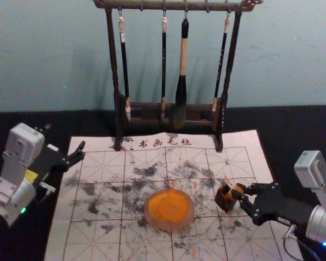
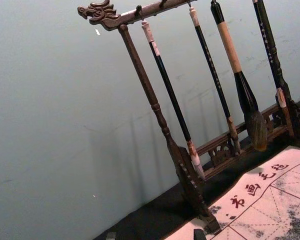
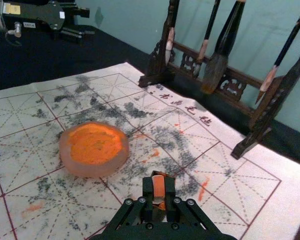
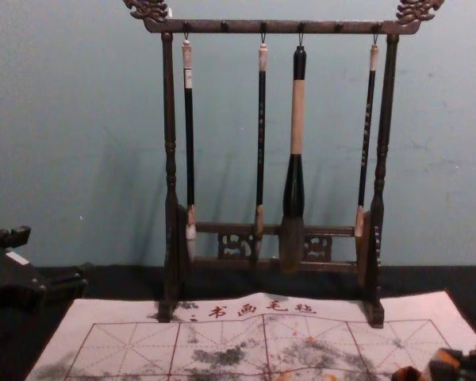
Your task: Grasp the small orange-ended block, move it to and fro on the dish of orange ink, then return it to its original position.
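My right gripper point(image 1: 239, 196) is at the right part of the mat, shut on the orange-ended block point(image 1: 234, 191) at the right edge of a small dark open box point(image 1: 224, 199). In the right wrist view the block's orange face point(image 3: 158, 186) shows between the fingertips of the right gripper point(image 3: 159, 192). Whether the block's lower end is inside the box I cannot tell. The dish of orange ink point(image 1: 169, 209) lies left of them on the mat, apart from the gripper. My left gripper point(image 1: 81, 151) is parked open at the mat's far left edge.
A dark wooden brush rack point(image 4: 274, 26) with several hanging brushes stands behind, its feet at the back edge of the white gridded mat point(image 1: 103, 239). Black cloth point(image 1: 293, 130) surrounds the mat, with a wall behind.
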Robot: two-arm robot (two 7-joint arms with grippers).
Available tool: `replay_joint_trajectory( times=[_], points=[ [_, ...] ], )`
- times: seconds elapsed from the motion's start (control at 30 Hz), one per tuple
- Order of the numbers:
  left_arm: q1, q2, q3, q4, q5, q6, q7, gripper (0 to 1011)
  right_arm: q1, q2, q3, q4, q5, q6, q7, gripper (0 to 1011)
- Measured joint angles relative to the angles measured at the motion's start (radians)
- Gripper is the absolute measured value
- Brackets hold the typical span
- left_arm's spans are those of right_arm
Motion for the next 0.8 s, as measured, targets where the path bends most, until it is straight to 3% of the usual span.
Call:
replay_joint_trajectory(
  times=[0.5,0.8],
  points=[
    [0.000,0.000,0.000,0.000,0.000,0.000,0.000,1001,-0.028,0.031,0.033,-0.089,0.000,0.033,-0.026,108],
    [0.000,0.000,0.000,0.000,0.000,0.000,0.000,1001,-0.008,0.022,0.034,-0.110,-0.003,0.026,-0.028,107]
  ],
)
